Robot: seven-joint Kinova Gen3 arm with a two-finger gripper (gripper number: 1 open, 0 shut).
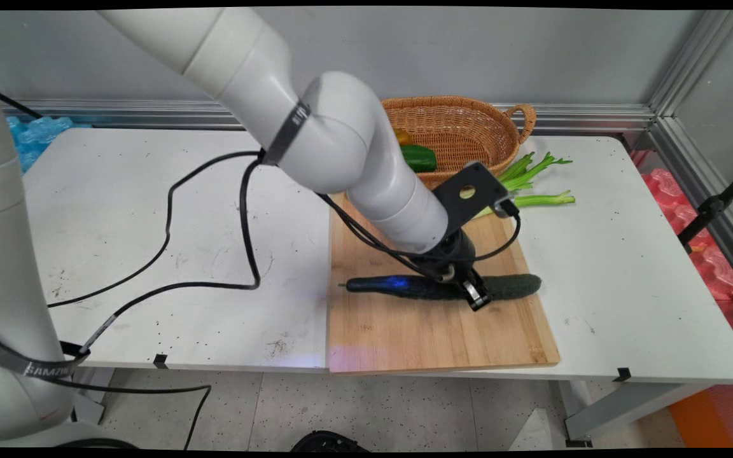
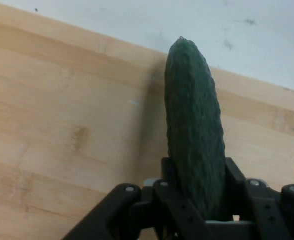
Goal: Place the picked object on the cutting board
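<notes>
Lying on the cutting board, the cucumber sits clamped between the claw.

The arm hides the basket's left side and most of the peppers inside. The cucumber's middle is hidden behind the hand (the hand view cuts off its near end).

Lab: aluminium-framed enclosure, robot table

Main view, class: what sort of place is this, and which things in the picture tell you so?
Probably a robotics lab mocked up as a kitchen bench. A gripper has its jaws either side of a cucumber on a wooden cutting board, a wicker basket holds vegetables, and aluminium framing rings the white table.
</notes>
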